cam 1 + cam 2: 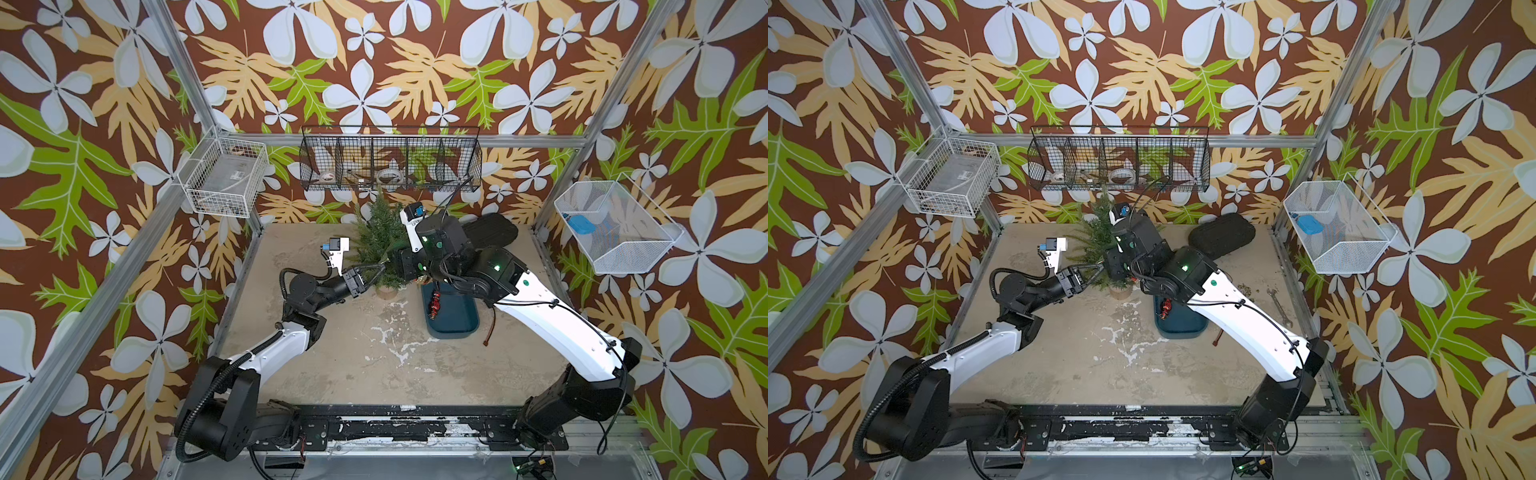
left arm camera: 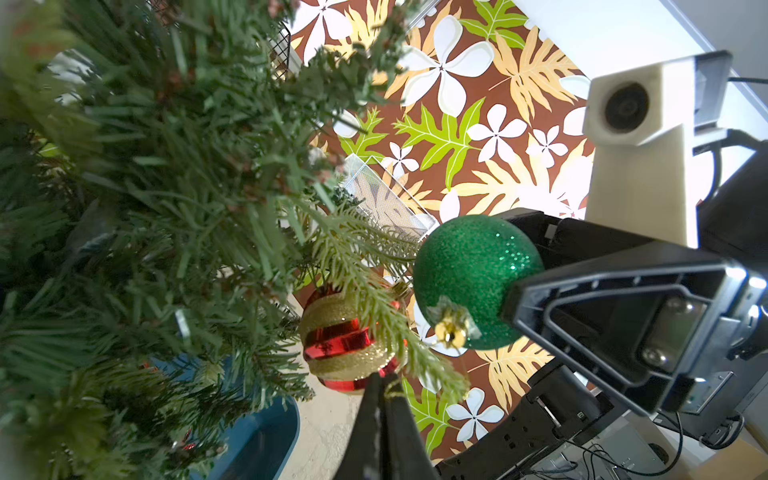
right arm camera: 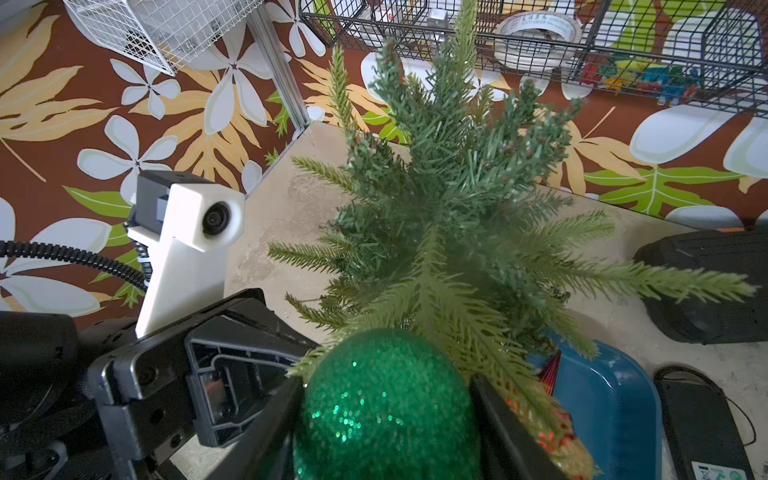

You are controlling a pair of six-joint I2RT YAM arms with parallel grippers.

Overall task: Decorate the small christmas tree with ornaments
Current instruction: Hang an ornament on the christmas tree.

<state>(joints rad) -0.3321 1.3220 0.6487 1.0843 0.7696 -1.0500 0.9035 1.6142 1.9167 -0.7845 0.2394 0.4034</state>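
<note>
The right pincer point(image 3: 386, 384) clasped the green glitter ball point(image 3: 386, 419) beside a low branch point(image 2: 374, 291) of the small christmas tree point(image 1: 376, 232), which stood at twelve o'clock in a top view. The left pincer point(image 2: 380, 382) was closed.

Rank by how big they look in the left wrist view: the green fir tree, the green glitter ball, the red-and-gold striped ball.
Green fir tree, filling nearly half the picture.
Green glitter ball.
Red-and-gold striped ball, partly behind a branch, possibly farther away, so unsure.

Table point(image 1: 374, 374) front open; tree point(image 1: 374, 237), tray point(image 1: 457, 322), left arm point(image 1: 274, 349), right arm point(image 1: 557, 328) crowd back centre; black case point(image 1: 1221, 235) blocks back right.
</note>
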